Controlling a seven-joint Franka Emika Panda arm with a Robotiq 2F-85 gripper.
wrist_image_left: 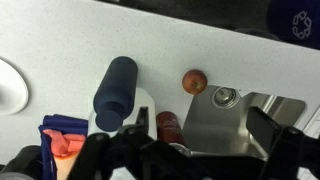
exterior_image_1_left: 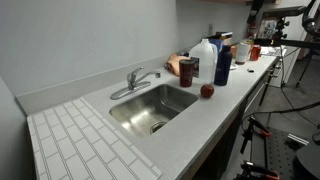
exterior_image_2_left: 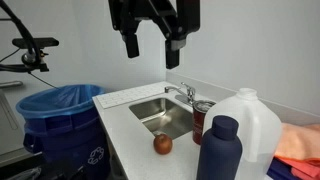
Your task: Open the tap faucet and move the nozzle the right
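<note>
White countertop holds the sink (exterior_image_1_left: 165,100); at its back rim sits the tap faucet (exterior_image_1_left: 134,82), its nozzle (exterior_image_1_left: 146,75) too small to read. High above the counter hangs the gripper (exterior_image_2_left: 152,55), fingers spread, holding nothing. We judge both steps undone: no water shows, and the gripper is well apart from the tap. An apple (exterior_image_1_left: 207,91) lies beside the sink.

We see bright, even room light in both exterior views, with faint soft shadows. The tap faucet (exterior_image_1_left: 136,79) and sink (exterior_image_1_left: 125,112) carry mild glare. In the wrist view the gripper (wrist_image_left: 185,155) is a dark, out-of-focus mass; every frame is coarse.
</note>
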